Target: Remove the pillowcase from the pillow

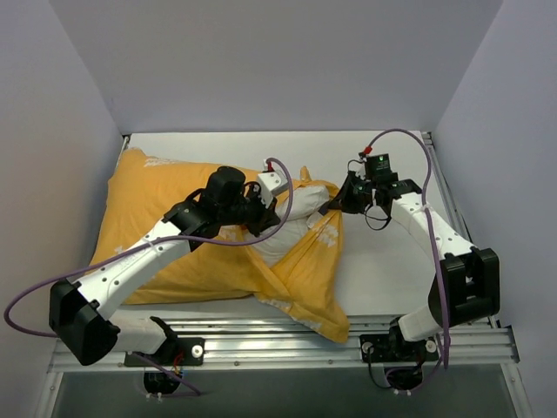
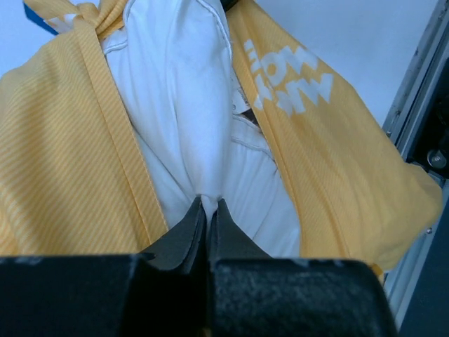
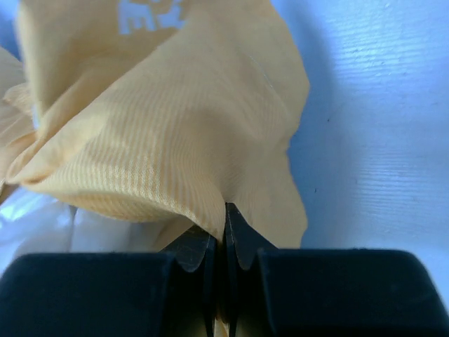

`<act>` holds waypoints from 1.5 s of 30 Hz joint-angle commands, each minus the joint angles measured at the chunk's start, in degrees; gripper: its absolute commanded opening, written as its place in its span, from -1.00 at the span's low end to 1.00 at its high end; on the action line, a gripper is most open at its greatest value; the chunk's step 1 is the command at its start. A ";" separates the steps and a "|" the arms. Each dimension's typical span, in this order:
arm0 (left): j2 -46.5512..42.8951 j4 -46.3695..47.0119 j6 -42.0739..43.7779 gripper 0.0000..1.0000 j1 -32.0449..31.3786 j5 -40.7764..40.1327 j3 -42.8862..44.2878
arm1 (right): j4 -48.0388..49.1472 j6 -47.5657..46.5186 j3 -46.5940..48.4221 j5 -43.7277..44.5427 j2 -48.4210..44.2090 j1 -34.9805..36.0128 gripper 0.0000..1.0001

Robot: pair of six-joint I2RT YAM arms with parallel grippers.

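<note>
Yellow-orange pillowcase (image 1: 157, 226) lies across the left half of the white table (image 1: 383, 270), its open end toward centre. White pillow (image 1: 283, 246) shows in the opening. Left gripper (image 1: 265, 213) sits at the opening over the pillow, fingers hidden from above. Right gripper (image 1: 338, 205) has the pillowcase edge drawn to a point at its tip. One pillowcase corner drapes onto the near rail (image 1: 261, 335).

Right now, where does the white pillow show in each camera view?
Top external: centre, pillow bared in the open mouth of the yellow pillowcase.
Left wrist: centre, pillow, a fold pinched in the shut left gripper.
Right wrist: pale patch at lower left may be it; cannot tell.
Shared landmark: white lettering on the pillowcase.
</note>
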 commanded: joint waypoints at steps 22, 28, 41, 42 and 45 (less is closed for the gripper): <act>10.87 1.42 -18.09 -0.95 3.06 -17.86 17.99 | -6.44 4.23 1.65 40.31 -12.34 15.12 0.20; 15.01 4.41 -18.27 -0.95 3.59 -20.24 18.97 | -6.61 11.81 1.64 42.43 -13.59 25.33 0.23; 22.66 1.95 -19.06 -0.95 4.73 -21.29 28.72 | -6.09 17.17 0.07 42.08 -7.87 33.34 0.31; 22.57 1.95 -19.15 -0.95 4.82 -21.38 28.73 | -5.74 17.26 -0.72 41.99 -7.70 33.43 0.32; 22.05 2.65 -20.02 -0.95 4.82 -21.38 27.85 | -3.63 17.00 -1.26 41.47 -7.08 33.43 0.32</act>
